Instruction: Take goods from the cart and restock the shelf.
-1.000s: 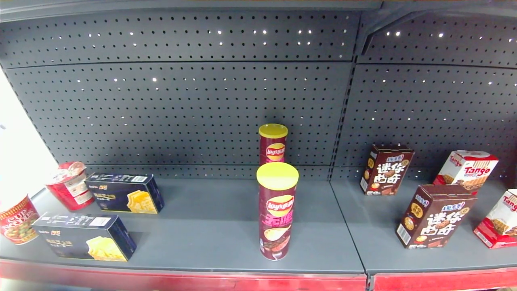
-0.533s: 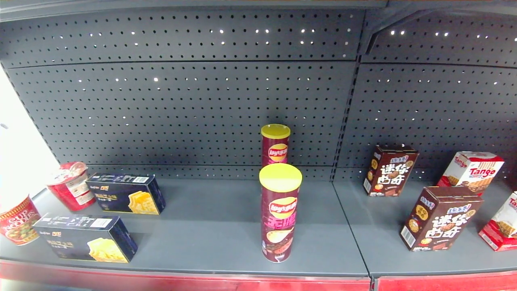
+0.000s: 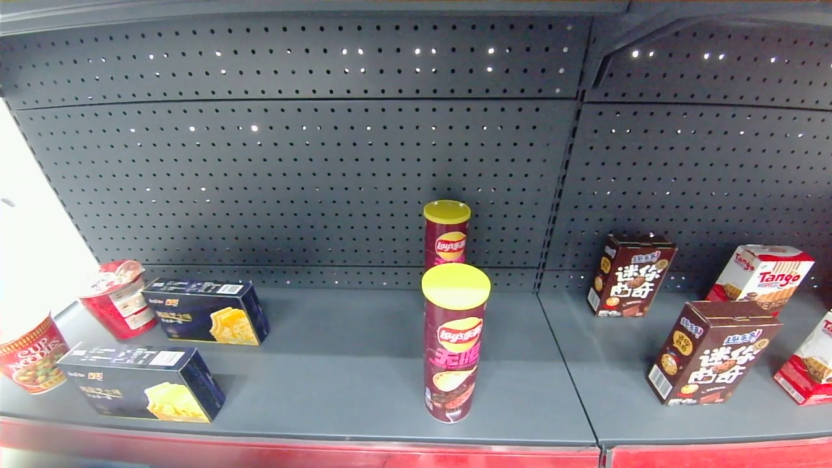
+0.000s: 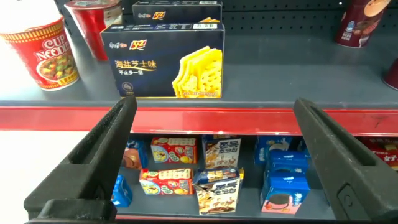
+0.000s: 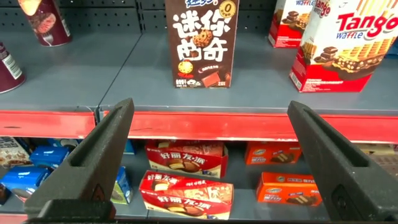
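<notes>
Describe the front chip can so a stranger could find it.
On the dark grey metal shelf, near the middle seam, two maroon cylindrical chip cans with yellow lids stand in line. Skip the rear can; pick the front can, nearer the red shelf edge.

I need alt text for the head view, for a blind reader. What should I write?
A dark grey shelf with a pegboard back holds two upright chip cans in the middle, one behind the other. At the left are noodle cups and dark blue boxes, at the right brown boxes and red-and-white boxes.
</notes>
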Motion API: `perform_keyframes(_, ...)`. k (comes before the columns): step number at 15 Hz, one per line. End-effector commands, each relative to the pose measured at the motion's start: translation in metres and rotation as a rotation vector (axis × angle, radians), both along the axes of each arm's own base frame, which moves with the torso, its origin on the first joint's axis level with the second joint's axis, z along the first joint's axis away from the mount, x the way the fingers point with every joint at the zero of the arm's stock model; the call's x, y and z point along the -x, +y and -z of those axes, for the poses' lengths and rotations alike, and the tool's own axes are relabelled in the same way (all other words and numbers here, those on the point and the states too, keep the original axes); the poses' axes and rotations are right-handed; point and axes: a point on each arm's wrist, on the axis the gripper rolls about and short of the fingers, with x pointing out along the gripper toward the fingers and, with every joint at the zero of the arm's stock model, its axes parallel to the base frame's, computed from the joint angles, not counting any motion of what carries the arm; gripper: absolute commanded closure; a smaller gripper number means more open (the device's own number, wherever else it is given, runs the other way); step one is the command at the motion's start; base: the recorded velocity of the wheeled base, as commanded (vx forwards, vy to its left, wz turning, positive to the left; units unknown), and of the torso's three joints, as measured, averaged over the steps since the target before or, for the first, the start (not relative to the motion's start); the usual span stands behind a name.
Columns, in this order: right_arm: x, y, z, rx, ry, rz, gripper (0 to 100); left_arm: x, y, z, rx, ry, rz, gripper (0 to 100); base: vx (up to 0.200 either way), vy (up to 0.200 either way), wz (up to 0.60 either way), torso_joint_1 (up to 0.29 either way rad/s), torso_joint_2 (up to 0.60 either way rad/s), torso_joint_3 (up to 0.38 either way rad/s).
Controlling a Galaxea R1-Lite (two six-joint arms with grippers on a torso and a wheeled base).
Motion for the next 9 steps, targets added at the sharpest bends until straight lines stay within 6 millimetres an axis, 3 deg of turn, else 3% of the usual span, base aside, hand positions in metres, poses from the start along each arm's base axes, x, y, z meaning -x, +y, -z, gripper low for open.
perform_keyframes(1,-0.0001,0.0,0.0,0.0,0.001,-0.001,0,0.0,0.0,0.0,0.001,-0.001,-0.001,0,0.0,0.0,0.0,0.0,0.0,0.0)
perform_keyframes(9,-0.0001,0.0,0.0,0.0,0.001,-0.001,0,0.0,0.0001,0.0,0.005,-0.001,-0.006,0,-0.025,0.0,0.0,-0.001,0.0,0.0)
